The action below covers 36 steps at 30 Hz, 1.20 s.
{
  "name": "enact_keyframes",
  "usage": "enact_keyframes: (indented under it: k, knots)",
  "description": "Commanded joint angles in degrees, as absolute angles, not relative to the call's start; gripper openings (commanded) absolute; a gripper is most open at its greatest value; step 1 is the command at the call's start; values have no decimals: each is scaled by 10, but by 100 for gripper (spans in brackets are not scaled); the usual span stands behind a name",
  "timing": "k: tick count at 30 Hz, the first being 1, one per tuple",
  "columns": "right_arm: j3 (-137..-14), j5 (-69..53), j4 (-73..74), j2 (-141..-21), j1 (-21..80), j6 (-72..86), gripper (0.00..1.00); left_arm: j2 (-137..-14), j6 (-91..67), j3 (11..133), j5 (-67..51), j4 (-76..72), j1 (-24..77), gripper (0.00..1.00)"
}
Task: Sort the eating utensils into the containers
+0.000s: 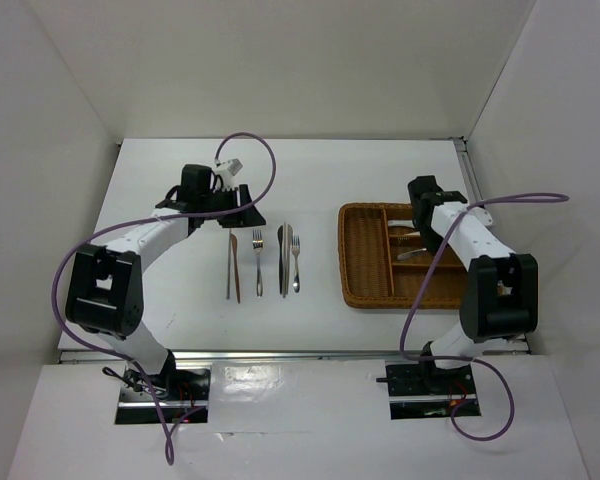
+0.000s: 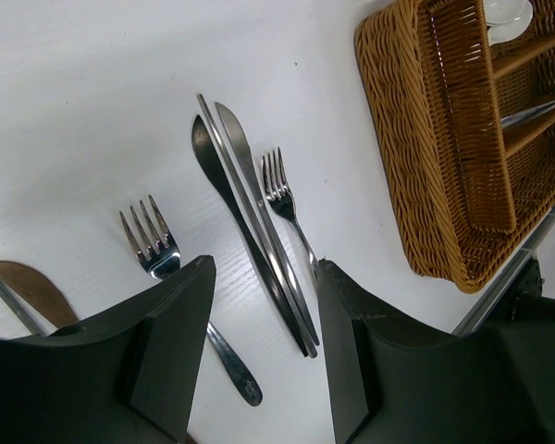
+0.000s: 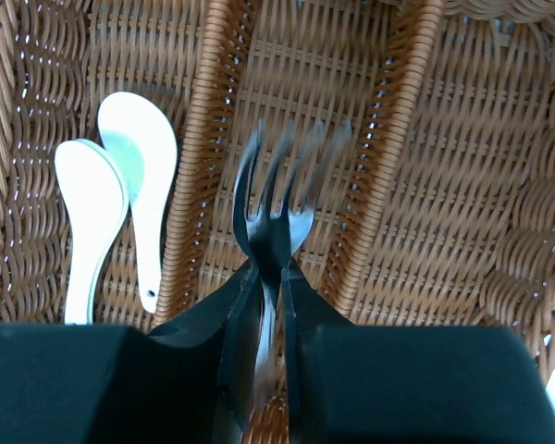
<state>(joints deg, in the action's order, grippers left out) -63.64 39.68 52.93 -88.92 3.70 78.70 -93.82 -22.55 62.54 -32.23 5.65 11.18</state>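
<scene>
The wicker tray [image 1: 364, 270] lies on the right of the table. My right gripper [image 1: 417, 214] hangs over its middle compartment. In the right wrist view its jaws [image 3: 270, 268] stand slightly parted, and a silver fork [image 3: 285, 199] shows blurred between them, tines pointing away. Two white soup spoons [image 3: 120, 199] lie in the compartment to the left. My left gripper [image 1: 238, 203] is open and empty [image 2: 265, 266] above a row of utensils on the table: a fork [image 2: 154, 248], two knives [image 2: 248, 208] side by side, and another fork [image 2: 281, 192].
A brown-tipped piece [image 2: 32, 289] lies at the left end of the row next to a slim metal handle. White spoons [image 1: 411, 253] rest in one of the tray's right compartments. The table's walls stand close on both sides and at the back.
</scene>
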Motion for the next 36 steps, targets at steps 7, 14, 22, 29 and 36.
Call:
enact_keyframes:
  k: [7, 14, 22, 29, 36]
  knots:
    - [-675, 402, 490, -918, 33, 725, 40, -946, -200, 620, -321, 49, 113, 61]
    - [-673, 331, 441, -875, 33, 623, 43, -946, -200, 608, -296, 49, 113, 61]
    - [-584, 135, 223, -759, 67, 406, 35, -976, -212, 576, -262, 5, 113, 60]
    - [-570, 83, 172, -748, 122, 336, 35, -1033, -206, 608, -281, 10, 113, 60]
    - [-575, 106, 172, -748, 147, 336, 37, -1069, -200, 645, -274, 16, 108, 60]
